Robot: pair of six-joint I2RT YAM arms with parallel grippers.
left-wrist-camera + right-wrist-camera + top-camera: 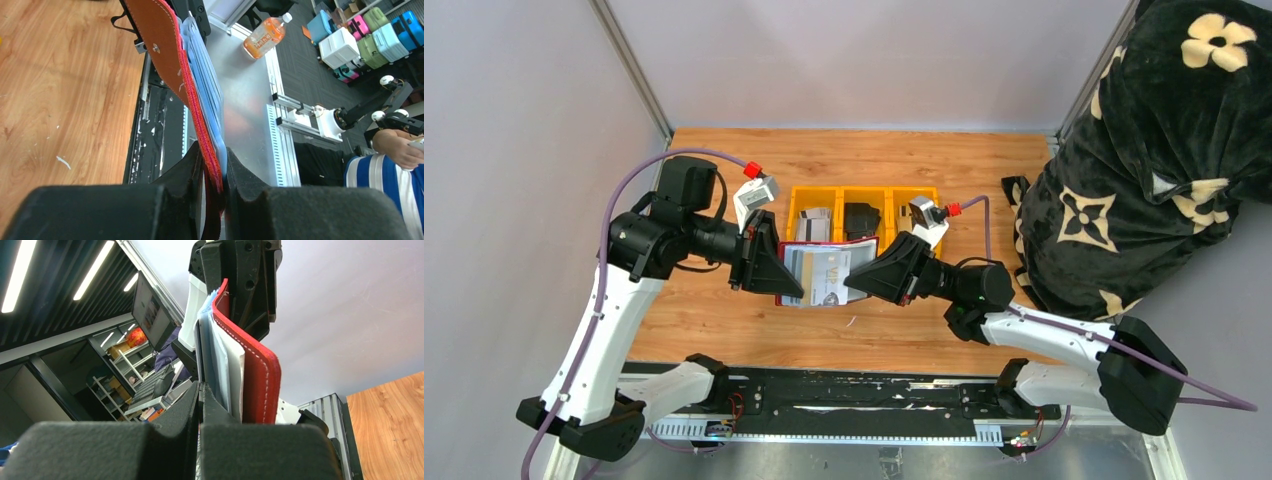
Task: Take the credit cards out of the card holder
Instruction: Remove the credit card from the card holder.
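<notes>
The dark-red card holder [788, 297] hangs open in the air between my two grippers, its grey lining and cards facing up. My left gripper [774, 272] is shut on its left edge; in the left wrist view the fingers [214, 150] clamp the red stitched edge [165, 45] with pale cards [205, 85] beside it. My right gripper [862, 281] is shut on the right edge of a pale credit card [829, 275]. In the right wrist view the jaws [200, 387] pinch a thin card edge [198, 360], beside white cards [232, 370] and the red holder [260, 375].
A yellow three-compartment bin [802, 195] stands behind the holder, with grey cards [815, 224] in its left compartment and a black wallet-like object [861, 220] in the middle one. A black floral blanket [1154, 150] fills the right side. The wooden table [714, 320] lies below.
</notes>
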